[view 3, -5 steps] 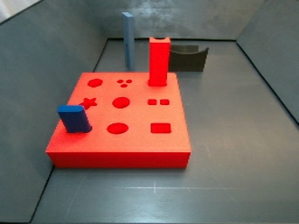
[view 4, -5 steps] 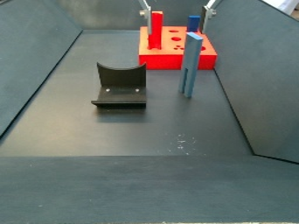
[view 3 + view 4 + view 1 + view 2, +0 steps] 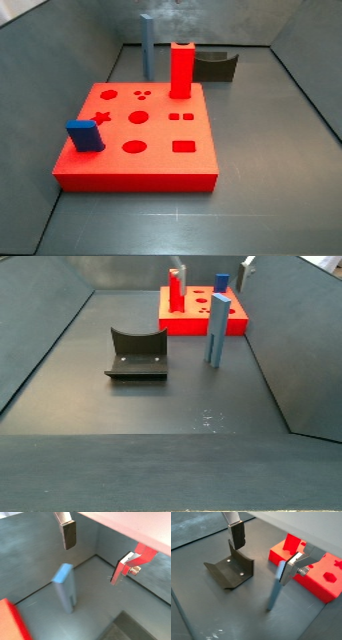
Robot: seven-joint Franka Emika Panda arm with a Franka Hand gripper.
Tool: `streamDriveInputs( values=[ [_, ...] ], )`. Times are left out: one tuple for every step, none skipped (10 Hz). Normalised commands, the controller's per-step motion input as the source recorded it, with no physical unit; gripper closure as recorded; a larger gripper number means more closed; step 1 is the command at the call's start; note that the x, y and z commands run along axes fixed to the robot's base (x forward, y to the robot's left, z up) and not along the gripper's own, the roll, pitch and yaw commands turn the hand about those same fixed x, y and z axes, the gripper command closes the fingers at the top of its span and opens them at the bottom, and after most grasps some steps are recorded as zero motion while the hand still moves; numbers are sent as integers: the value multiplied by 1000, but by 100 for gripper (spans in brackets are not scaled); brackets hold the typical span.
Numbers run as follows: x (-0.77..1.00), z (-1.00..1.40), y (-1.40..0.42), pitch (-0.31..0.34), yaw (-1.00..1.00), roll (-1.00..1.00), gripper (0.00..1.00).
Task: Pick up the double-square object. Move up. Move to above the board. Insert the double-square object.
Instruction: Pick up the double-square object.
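Note:
The double-square object is a tall pale grey-blue post (image 3: 217, 331). It stands upright on the floor beside the board (image 3: 230, 324), and it shows in the other side view too (image 3: 146, 45). The board is a red slab with darker cut-outs (image 3: 134, 165). My gripper (image 3: 211, 266) hangs high above the post, open and empty. In one wrist view the post (image 3: 65, 587) (image 3: 275, 589) stands below the fingers (image 3: 69, 534) (image 3: 237, 534), apart from them. The gripper (image 3: 95, 552) (image 3: 263, 552) holds nothing.
A thick red pillar (image 3: 181, 70) and a short dark-blue block (image 3: 84, 135) stand on the board. The dark fixture (image 3: 136, 353) (image 3: 230, 571) stands on the floor near the post. Grey walls (image 3: 54, 40) close in the floor.
The fingers at the top of the side view have shifted slightly to the right. The post, the board and the fixture have not moved.

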Motion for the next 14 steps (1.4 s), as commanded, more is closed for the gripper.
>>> streamDriveInputs(
  values=[
    [-383,0,-503,-169,540,246,0],
    [-194,-200,-351,-119,777,127,0],
    [-109,-400,-169,-74,866,121,0],
    [-23,-437,0,-9,686,113,0],
    [0,-337,0,0,446,130,0],
    [0,-329,0,0,257,146,0],
    [0,-420,0,0,229,110,0],
    [-97,-409,-14,-19,229,81,0],
    [-71,-434,0,-26,234,86,0],
    [-74,-440,-14,-29,189,93,0],
    [0,-66,0,-59,17,-56,0],
    [0,0,0,-19,0,0,0],
    [0,0,0,0,0,0,100],
    [0,0,0,0,0,0,100]
  ],
)
